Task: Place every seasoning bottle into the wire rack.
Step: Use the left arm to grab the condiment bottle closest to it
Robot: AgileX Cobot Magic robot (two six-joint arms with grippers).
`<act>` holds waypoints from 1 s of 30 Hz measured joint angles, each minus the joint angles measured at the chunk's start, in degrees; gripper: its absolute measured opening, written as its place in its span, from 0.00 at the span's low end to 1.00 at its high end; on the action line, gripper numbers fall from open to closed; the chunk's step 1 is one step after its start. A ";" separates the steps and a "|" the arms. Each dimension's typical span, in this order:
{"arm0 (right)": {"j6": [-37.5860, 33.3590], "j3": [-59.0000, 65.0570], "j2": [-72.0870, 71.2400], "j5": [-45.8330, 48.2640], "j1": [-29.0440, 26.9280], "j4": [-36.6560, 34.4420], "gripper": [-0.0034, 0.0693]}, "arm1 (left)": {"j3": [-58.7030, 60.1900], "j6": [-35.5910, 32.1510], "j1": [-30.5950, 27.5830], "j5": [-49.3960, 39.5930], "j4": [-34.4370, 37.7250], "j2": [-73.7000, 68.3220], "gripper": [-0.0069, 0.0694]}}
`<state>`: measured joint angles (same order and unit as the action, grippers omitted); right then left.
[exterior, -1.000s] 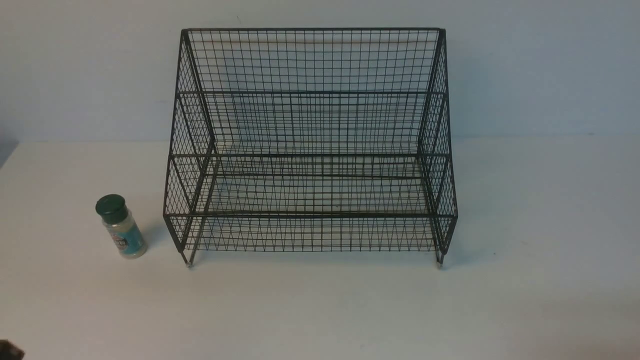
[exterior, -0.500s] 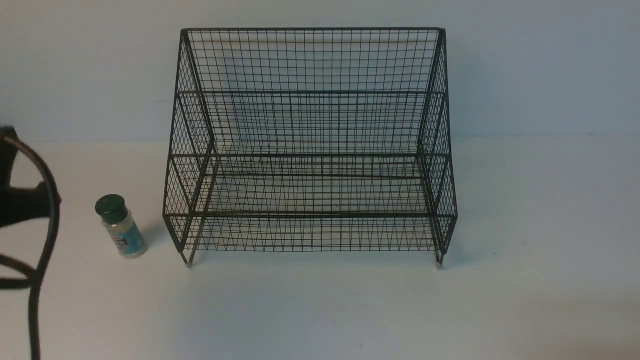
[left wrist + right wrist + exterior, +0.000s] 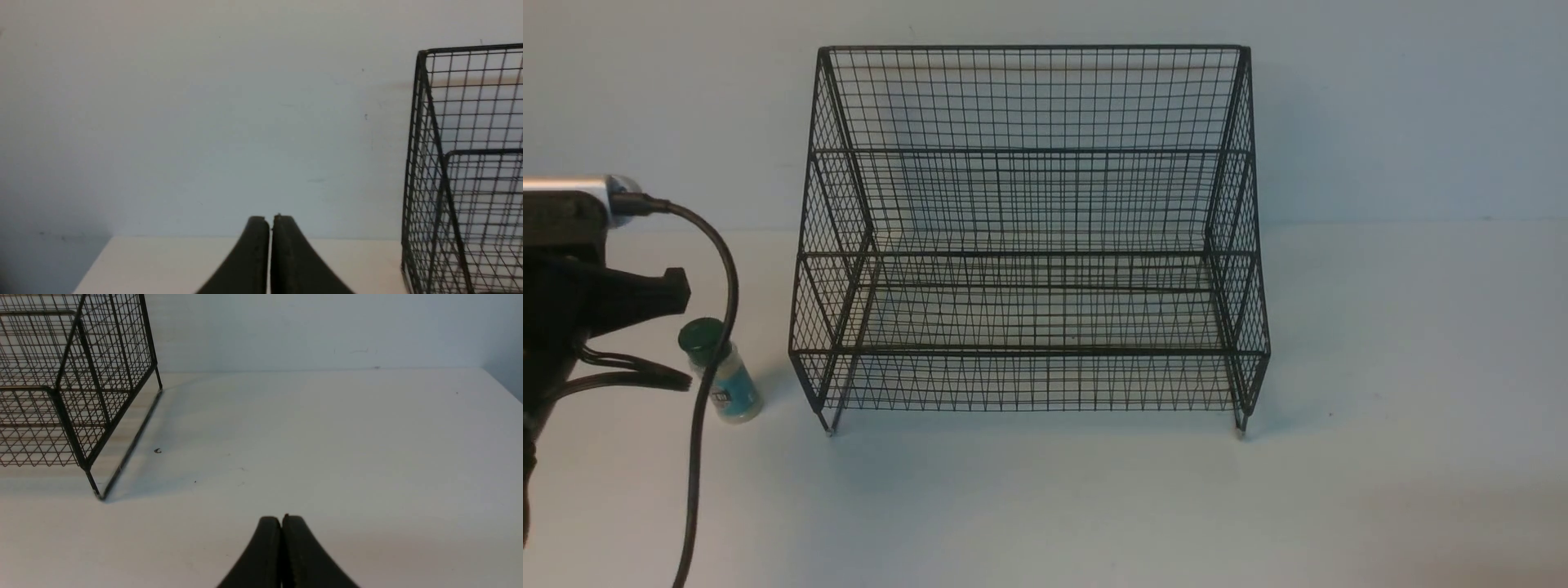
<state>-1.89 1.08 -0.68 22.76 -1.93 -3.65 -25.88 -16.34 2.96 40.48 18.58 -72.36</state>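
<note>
The seasoning bottle (image 3: 734,384), a clear jar with a dark green round cap (image 3: 701,336), is on the white table (image 3: 1029,506), outside the black wire-mesh rack (image 3: 1029,353) and just to its left. Its teal-blue label (image 3: 737,394) faces forward with small dark and pale lettering, too small to read. The left arm (image 3: 564,302) reaches in at the left of the front view, and its black cable (image 3: 698,441) crosses in front of the bottle. In the left wrist view the left gripper (image 3: 271,222) has its fingers closed together, with nothing between them. The right gripper (image 3: 282,522) is likewise closed and holds nothing, above the table.
</note>
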 joint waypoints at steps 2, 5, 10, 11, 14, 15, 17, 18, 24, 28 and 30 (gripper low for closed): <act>0.00 0.00 0.00 0.00 0.00 0.00 0.02 | -0.14 0.30 0.00 3.31 0.00 -2.83 0.09; 0.00 0.00 0.00 0.00 0.00 0.00 0.02 | -0.32 1.86 0.00 4.88 -0.93 -6.43 0.13; 0.00 0.00 0.00 0.00 0.00 0.00 0.02 | -0.32 4.52 0.00 4.87 -4.74 -10.03 0.21; 0.00 0.00 0.00 0.00 0.00 0.00 0.02 | -0.32 5.23 0.00 4.87 -5.83 -10.88 0.26; 0.00 0.00 0.00 0.00 0.00 0.00 0.02 | -0.32 5.70 0.00 4.93 -6.08 -11.46 0.32; 0.00 0.00 0.00 0.00 0.00 0.00 0.02 | -0.38 6.02 0.00 4.93 -6.08 -11.70 0.34; 0.00 0.00 0.00 0.00 0.00 0.00 0.02 | -0.42 7.80 0.00 4.93 -6.15 -12.64 0.45; 0.00 0.00 0.00 0.00 0.00 0.00 0.02 | -0.42 8.45 0.00 4.99 -6.20 -13.05 0.49; 0.00 0.00 0.00 0.00 0.00 0.00 0.02 | -0.42 11.51 0.00 5.03 -6.19 -17.84 0.74; 0.00 0.00 0.00 0.00 0.00 0.00 0.02 | -0.44 11.85 0.00 5.30 -6.07 -20.84 0.81; 0.00 0.00 0.00 0.00 0.00 0.00 0.02 | -0.49 11.91 0.00 6.71 -6.03 -22.41 0.83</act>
<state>-1.89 1.08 -0.68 22.76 -1.93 -3.65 -26.36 -4.42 2.96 47.18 12.56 -94.77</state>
